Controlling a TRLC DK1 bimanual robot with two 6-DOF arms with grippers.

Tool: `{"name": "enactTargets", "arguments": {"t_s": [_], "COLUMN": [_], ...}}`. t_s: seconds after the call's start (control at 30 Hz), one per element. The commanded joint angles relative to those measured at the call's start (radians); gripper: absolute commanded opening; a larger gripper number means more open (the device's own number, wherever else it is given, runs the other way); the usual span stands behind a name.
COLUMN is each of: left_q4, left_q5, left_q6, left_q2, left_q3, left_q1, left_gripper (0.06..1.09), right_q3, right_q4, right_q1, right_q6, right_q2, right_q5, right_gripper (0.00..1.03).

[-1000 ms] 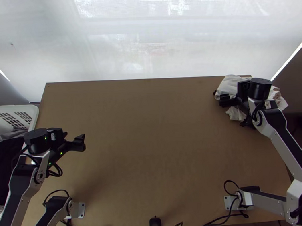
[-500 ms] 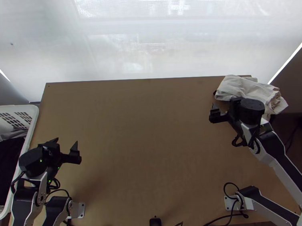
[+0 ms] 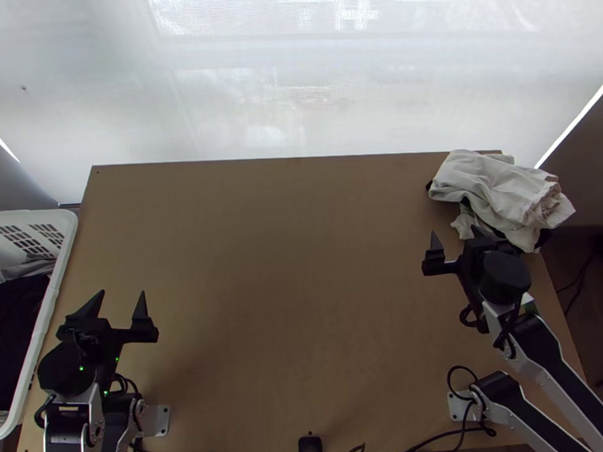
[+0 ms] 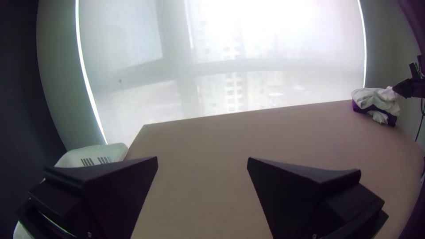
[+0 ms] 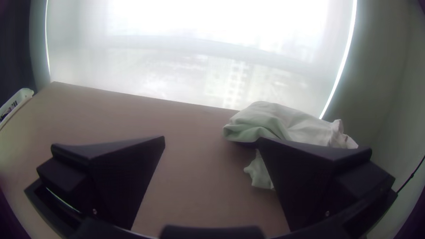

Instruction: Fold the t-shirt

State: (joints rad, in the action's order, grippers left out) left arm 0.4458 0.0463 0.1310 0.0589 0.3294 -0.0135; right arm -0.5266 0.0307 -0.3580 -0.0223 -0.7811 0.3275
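at the far right of the surface (image 3: 303, 266), the pale t-shirt (image 3: 500, 187) lies bunched over dark cloth (image 4: 392, 119), probably parked aside; left hand (image 3: 122, 293) and right hand (image 3: 454, 231) are both released, perhaps spread to leave folding room.

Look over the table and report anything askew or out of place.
The white cloth looks untidy: it lies rumpled over a darker cloth at the far right corner of the table, partly jutting past the right edge. I see nothing spilled or damaged.
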Motion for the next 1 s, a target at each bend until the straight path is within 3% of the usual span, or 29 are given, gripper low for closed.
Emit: {"name": "enactTargets", "arguments": {"t_s": [0.0, 0.1, 0.17, 0.23, 0.3, 0.37, 0.47, 0.67, 0.97], "left_q4": [0.074, 0.106, 0.108, 0.108, 0.106, 0.106, 0.108, 0.106, 0.106], "left_q5": [0.000, 0.001, 0.003, 0.001, 0.001, 0.001, 0.001, 0.001, 0.001], "left_q6": [-0.022, -0.031, -0.031, -0.031, -0.030, -0.030, -0.030, -0.030, -0.030], "left_q2": [-0.064, -0.064, -0.062, -0.062, -0.062, -0.062, -0.062, -0.062, -0.062], "left_q3": [-0.078, -0.073, -0.075, -0.075, -0.075, -0.075, -0.075, -0.075, -0.075], "left_q1": [-0.026, -0.040, -0.045, -0.043, -0.043, -0.043, -0.042, -0.043, -0.043], "left_gripper": [1.04, 1.04, 1.04, 1.04, 1.04, 1.04, 1.04, 1.04, 1.04], "right_q3": [0.218, 0.339, 0.387, 0.430, 0.435, 0.433, 0.432, 0.432, 0.432], "right_q4": [-0.181, -0.341, -0.364, -0.302, -0.135, -0.014, 0.193, 0.284, 0.284], "right_q1": [-0.010, -0.030, -0.052, -0.078, -0.073, -0.033, -0.032, -0.041, 0.188], "right_q6": [-0.079, -0.223, -0.246, -0.160, 0.035, 0.211, 0.372, 0.424, 0.424], "right_q2": [0.152, 0.283, 0.368, 0.536, 0.743, 0.783, 0.784, 0.784, 0.783], "right_q5": [0.061, 0.070, 0.067, 0.064, 0.067, 0.065, 0.067, 0.064, 0.065], "right_gripper": [0.98, 0.98, 0.98, 0.98, 0.98, 0.98, 0.98, 0.98, 0.98]}}
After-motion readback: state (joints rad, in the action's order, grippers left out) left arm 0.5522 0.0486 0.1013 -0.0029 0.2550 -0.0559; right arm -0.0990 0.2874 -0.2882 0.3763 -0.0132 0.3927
